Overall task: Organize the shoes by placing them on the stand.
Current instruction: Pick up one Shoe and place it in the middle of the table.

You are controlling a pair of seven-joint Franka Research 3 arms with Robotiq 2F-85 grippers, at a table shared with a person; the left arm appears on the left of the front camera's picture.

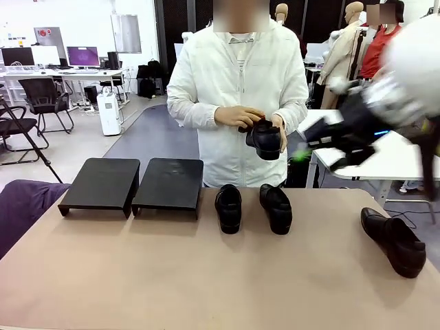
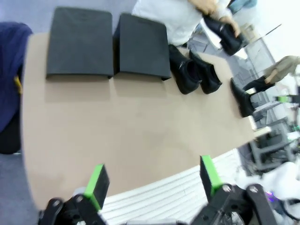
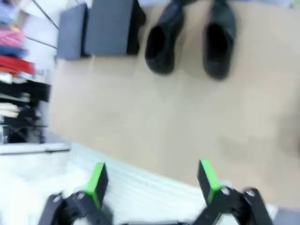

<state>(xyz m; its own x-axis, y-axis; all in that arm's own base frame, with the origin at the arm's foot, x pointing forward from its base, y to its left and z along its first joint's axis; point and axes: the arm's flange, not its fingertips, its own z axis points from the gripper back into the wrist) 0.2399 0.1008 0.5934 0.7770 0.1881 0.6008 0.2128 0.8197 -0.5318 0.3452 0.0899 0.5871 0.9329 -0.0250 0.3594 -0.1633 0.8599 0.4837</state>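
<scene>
The stand is two low black platforms (image 1: 103,184) (image 1: 169,184) side by side at the table's left. Two glossy black shoes (image 1: 228,207) (image 1: 276,207) stand together at the far middle, and a third (image 1: 393,240) lies alone at the right. The person across the table holds another shoe (image 1: 265,137) in both hands at chest height. My right gripper (image 1: 309,148) is a blur high at the right, above the table. Seen from the right wrist, it (image 3: 153,179) is open and empty, with the shoe pair (image 3: 164,40) far ahead. My left gripper (image 2: 153,180) is open and empty, hanging over the table's near edge with the stand (image 2: 80,42) far ahead.
The tan table (image 1: 206,275) has wide bare room in front of the stand and shoes. A dark purple cloth (image 1: 20,206) lies off the left edge. A white table (image 1: 399,161) stands behind at the right.
</scene>
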